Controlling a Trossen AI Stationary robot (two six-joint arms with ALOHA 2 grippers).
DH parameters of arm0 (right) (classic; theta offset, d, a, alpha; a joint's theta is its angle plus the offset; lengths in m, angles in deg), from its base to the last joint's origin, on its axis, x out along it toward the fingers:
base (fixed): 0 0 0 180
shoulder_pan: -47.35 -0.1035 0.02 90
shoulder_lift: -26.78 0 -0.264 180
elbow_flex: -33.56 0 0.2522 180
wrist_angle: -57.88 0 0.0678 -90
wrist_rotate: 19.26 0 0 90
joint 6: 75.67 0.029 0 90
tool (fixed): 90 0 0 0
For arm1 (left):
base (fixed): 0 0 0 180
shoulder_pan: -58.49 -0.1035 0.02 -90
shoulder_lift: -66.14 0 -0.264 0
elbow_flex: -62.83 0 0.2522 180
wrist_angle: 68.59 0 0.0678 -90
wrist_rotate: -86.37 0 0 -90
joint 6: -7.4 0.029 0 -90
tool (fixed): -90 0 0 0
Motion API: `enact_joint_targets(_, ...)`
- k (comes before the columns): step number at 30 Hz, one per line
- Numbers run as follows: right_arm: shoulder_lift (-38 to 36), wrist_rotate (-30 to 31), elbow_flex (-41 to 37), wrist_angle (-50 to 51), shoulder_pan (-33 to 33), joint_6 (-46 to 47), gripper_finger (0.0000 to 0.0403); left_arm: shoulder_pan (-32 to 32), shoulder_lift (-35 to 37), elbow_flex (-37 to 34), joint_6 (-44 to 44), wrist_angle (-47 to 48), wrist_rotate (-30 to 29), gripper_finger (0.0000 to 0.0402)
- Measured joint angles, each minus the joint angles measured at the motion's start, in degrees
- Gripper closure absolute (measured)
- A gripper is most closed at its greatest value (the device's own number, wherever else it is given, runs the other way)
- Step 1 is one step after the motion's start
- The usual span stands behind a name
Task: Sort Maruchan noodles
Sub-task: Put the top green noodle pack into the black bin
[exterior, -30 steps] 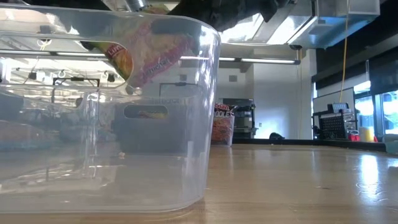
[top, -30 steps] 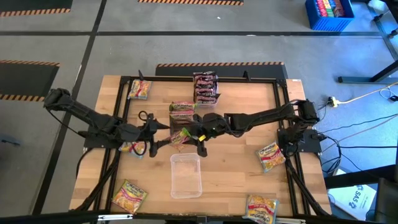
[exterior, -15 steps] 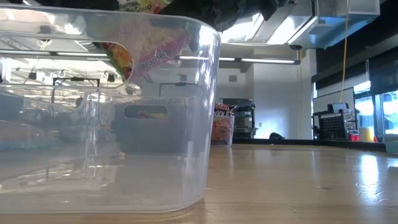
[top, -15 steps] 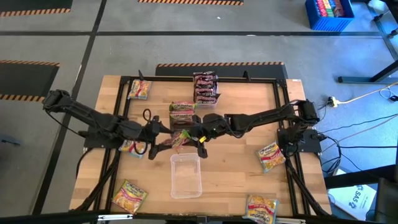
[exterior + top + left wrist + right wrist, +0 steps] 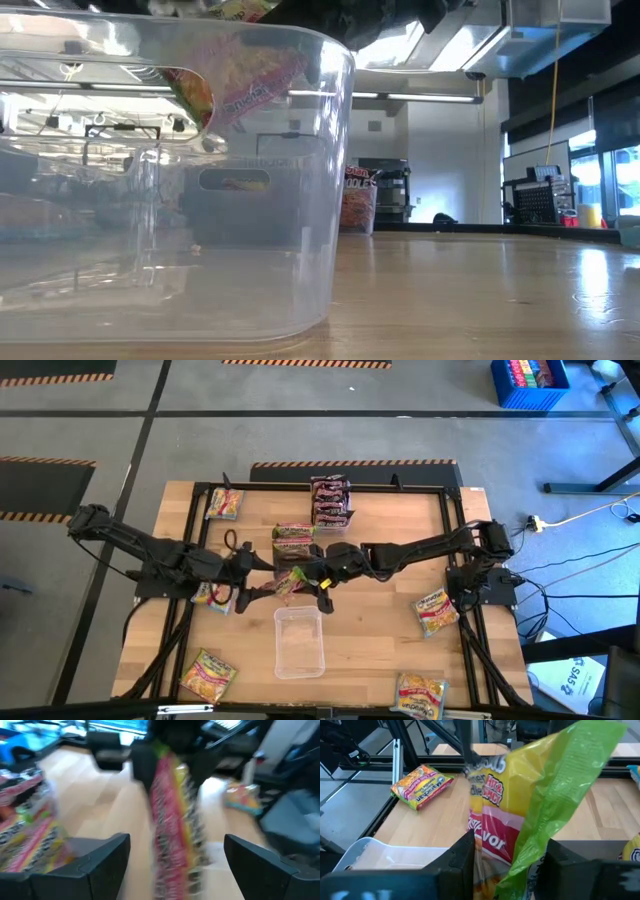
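Worktop (image 5: 370,630): packets scattered at its edges, unsorted. Tray (image 5: 299,641): clear, empty, centre-front. Stacks (image 5: 330,500) of dark packets at the back, seemingly sorted. Right hand (image 5: 297,578): clamped on a yellow-green packet (image 5: 520,805) just behind the tray. Left hand (image 5: 246,572): fingers apart, empty, facing that packet. Most sorting remains.

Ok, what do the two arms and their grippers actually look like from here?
Both are slim black jointed arms reaching in from the table's sides. The left gripper and right gripper are black too, each with two flat, blocky dark fingers, as the wrist views show. Thin dark cables loop beside the left gripper. A small yellow tag can be made out on the right one.
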Motion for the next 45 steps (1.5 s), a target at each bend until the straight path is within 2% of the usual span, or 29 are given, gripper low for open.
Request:
enact_joint_targets(4,0.1,0.1,0.0,0.3,0.0,0.0,0.0285,0.0,1.0,2.2,-1.4,4.6,1.3,0.0086)
enact_joint_targets(7,0.1,0.1,0.0,-0.1,0.0,0.0,0.0285,0.0,0.7,2.1,-0.1,2.7,0.5,0.0086)
enact_joint_targets(13,0.1,0.0,0.0,-0.1,0.0,0.0,0.0285,-1.3,-4.3,0.7,1.0,0.1,-3.1,0.0086)
enact_joint_targets(23,0.1,-0.1,0.0,-0.6,0.0,0.0,0.0285,-5.3,-11.0,0.7,1.3,-3.9,5.6,0.0091)
enact_joint_targets(26,0.1,-0.1,0.0,-0.7,0.0,0.0,0.0285,-6.3,-11.6,0.7,1.3,-4.0,7.0,0.0112)
enact_joint_targets(37,0.1,-0.1,0.0,-1.7,0.0,-0.3,0.0282,-8.2,-11.6,0.7,2.1,-4.1,10.6,0.023)
enact_joint_targets(42,-0.1,0.4,0.0,-1.8,-0.3,-0.3,0.023,-8.2,-11.6,0.7,4.7,-4.0,10.7,0.0264)
enact_joint_targets(45,-2.9,-0.1,1.2,6.1,-0.3,-0.1,0.0188,-8.3,-11.6,0.7,6.0,-3.8,10.4,0.0273)
